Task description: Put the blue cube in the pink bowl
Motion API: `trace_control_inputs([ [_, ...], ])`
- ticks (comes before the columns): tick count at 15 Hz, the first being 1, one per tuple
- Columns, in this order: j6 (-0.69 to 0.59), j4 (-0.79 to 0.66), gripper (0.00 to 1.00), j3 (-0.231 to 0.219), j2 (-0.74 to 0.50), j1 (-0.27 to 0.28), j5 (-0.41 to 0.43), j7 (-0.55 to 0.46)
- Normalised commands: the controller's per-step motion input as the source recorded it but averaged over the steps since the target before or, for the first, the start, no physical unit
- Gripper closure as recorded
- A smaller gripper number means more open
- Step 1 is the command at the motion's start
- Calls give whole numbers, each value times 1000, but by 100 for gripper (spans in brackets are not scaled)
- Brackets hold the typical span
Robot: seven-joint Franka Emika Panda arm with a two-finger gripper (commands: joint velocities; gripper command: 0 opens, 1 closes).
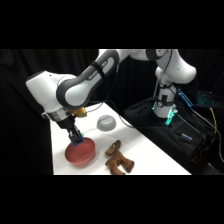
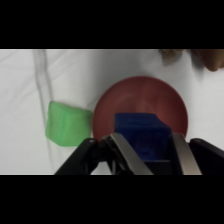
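Gripper (image 2: 146, 150) pointing down, clamped on blue cube (image 2: 141, 134) above pink bowl (image 2: 145, 95)

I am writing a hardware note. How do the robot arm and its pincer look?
The arm has smooth white rounded shells with dark grey joint sections, one bearing white lettering too small to read. Its base glows green low down. The pincer has a black linkage and two flat, silvery-grey fingers.

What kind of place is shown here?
Probably a robotics lab: a white table before black curtains, a cabled arm whose hand holds the blue cube over the pink bowl.
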Motion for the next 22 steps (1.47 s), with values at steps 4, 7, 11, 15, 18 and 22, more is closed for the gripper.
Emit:
trace_control_inputs([
  [4, -259, 430, 77, 73, 257, -68, 140, -81],
  [7, -244, 415, 77, 76, 240, -60, 138, -79],
  [11, -214, 377, 27, 63, 199, -55, 135, -63],
  [15, -169, 284, 0, 42, 120, -42, 120, -28],
  [18, -177, 185, 0, 24, 34, -21, 110, 31],
  [22, -124, -73, 0, 2, -189, 27, 84, 93],
])
